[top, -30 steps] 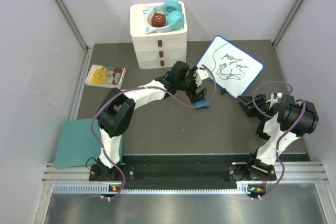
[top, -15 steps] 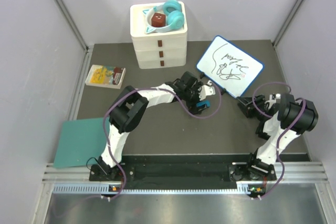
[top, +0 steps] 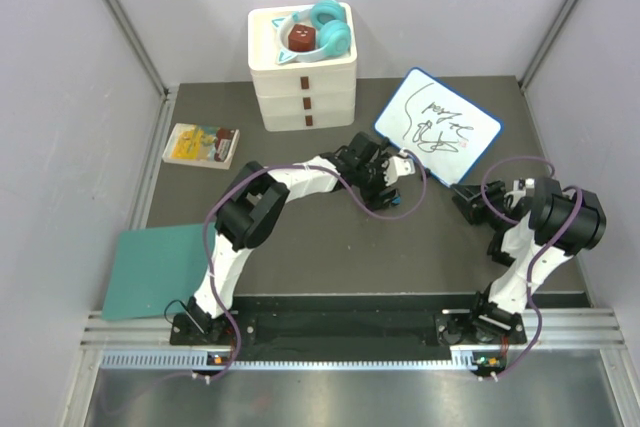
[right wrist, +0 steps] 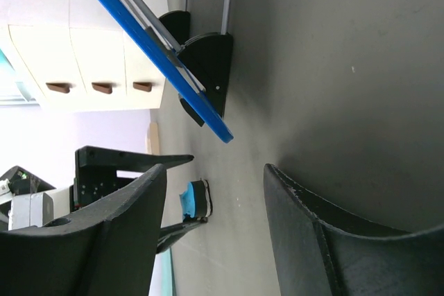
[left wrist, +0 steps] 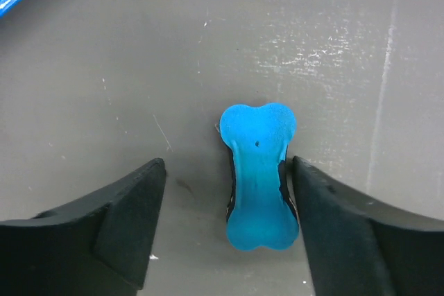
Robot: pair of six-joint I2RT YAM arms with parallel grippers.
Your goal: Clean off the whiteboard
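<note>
Left fingers (left wrist: 125,220) stand open astride the blue eraser (left wrist: 258,175), which sits off-centre; close unevenly and you may skid it out. Your right fingers (right wrist: 104,240) are open and empty beside the whiteboard (top: 438,125), propped at the far right of the bench (top: 340,247).

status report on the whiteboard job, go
Left gripper open, straddling blue eraser on table. Right gripper open, empty, beside whiteboard. Board scribbled, unwiped. Nothing blocking.

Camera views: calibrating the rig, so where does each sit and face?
Top external: above, behind the bases, looking down; both arms show.
Left wrist: looks down at the blue bone-shaped eraser inside the open left gripper.
Right wrist: low, facing the edge-on blue-rimmed whiteboard through the open right gripper.
All share the eraser.
</note>
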